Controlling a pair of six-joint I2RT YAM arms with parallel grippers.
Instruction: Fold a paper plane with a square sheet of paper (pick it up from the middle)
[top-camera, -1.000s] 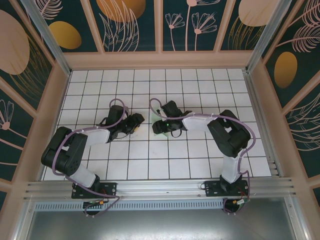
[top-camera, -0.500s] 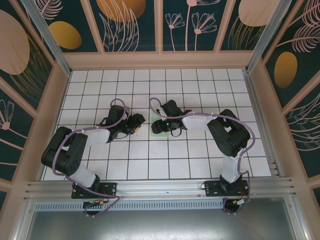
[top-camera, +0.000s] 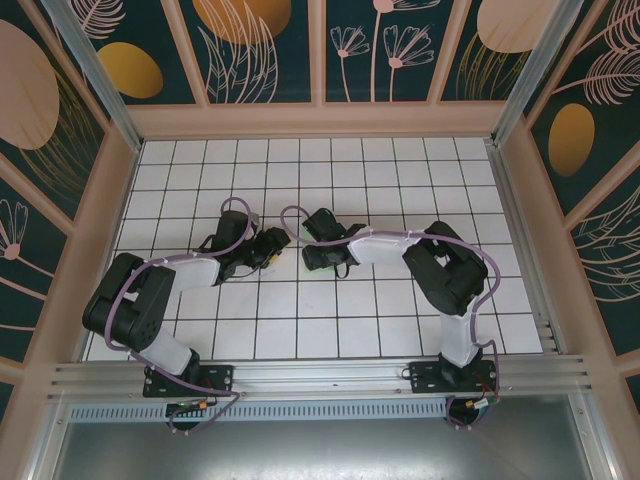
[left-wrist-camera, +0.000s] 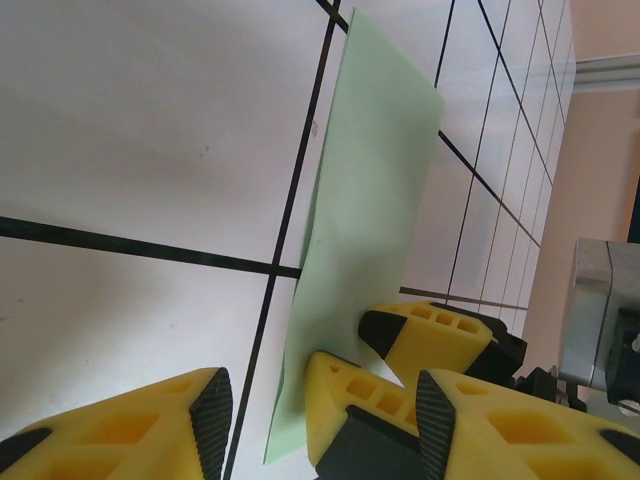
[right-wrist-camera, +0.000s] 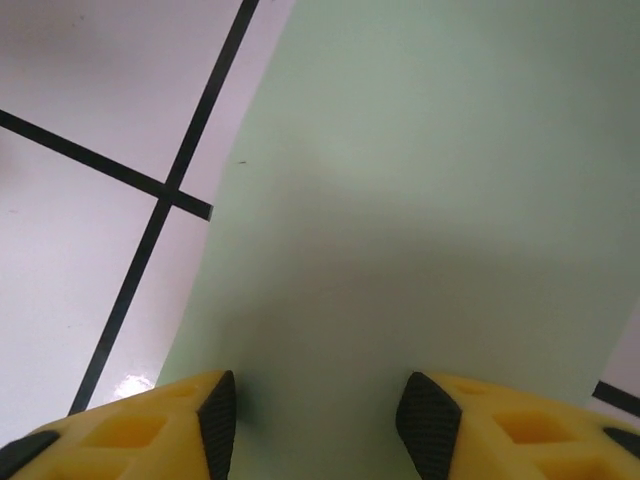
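Listing one item in work: the square sheet of paper (left-wrist-camera: 372, 190), pale mint green, unprinted, with no crease that I can make out.

Location: about the middle of the tiled counter (top-camera: 300, 320), under my right hand. From the left wrist it reads as a long slanted strip running away across the grid lines. I cannot tell whether it lies fully flat or has one edge raised.

Left hand (left-wrist-camera: 265, 405): fingers about half apart, bare counter showing in the gap, one end of the sheet running in beside one finger. Nothing clamped.

Right hand (right-wrist-camera: 320, 420): fingers apart and set low over the sheet, which spans the gap beneath them. Not pinched, as far as I can see.

Handling, my estimate: almost weightless and limp, so the corners will droop once lifted. It is likely to slide on the glossy counter, and it will mark or tear under a hard squeeze.

Where to take hold: the middle, as the task asks, by drawing the fingers together to raise a small ridge and nipping that lightly. One hand should pin the sheet while the other folds.
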